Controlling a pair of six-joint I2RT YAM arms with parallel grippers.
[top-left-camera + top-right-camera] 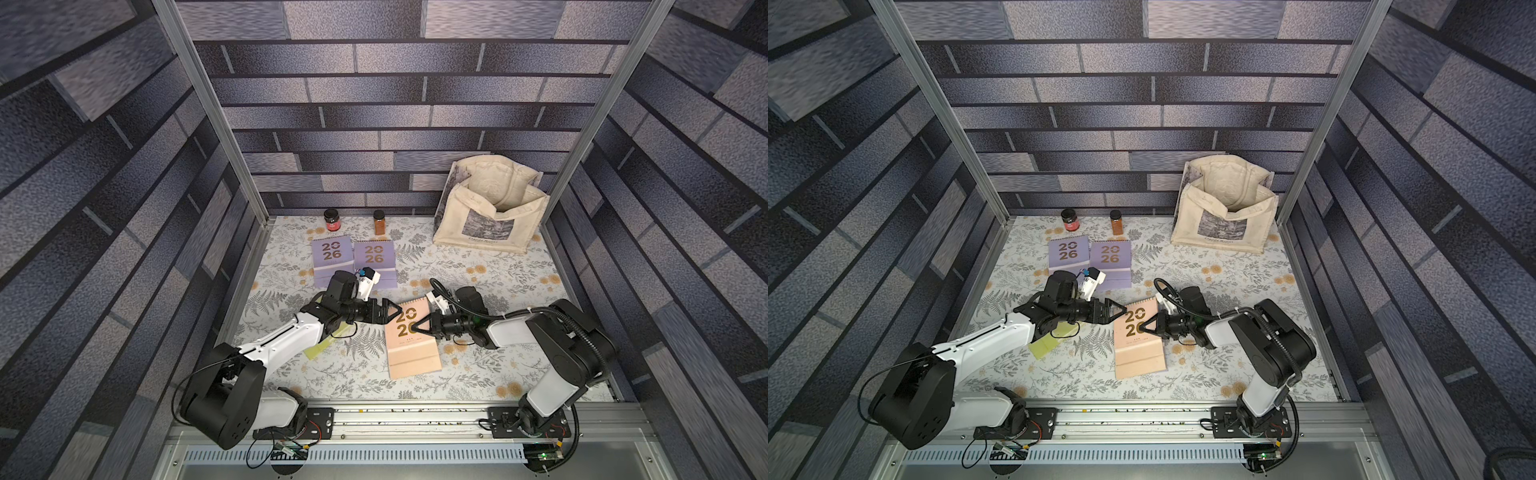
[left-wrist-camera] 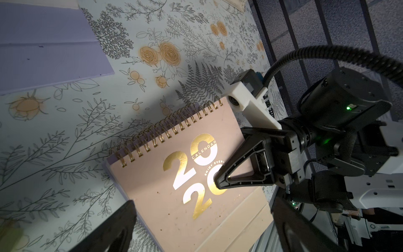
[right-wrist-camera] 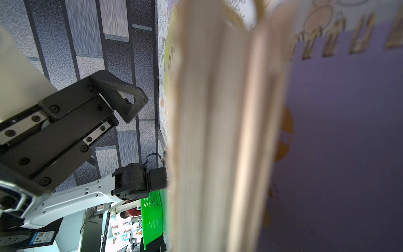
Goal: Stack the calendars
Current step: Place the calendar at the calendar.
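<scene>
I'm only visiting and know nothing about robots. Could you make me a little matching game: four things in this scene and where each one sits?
Things:
1. peach calendar
2. yellow-green calendar
3. tote bag
4. spice jar

Places:
A. far right corner, against the back wall
B. partly hidden under the left arm
C. by the back wall, behind the lavender calendars
D. in the middle, between the left gripper and the right gripper

Pairs: 1-D, 2-B, 3-A, 4-C
</scene>
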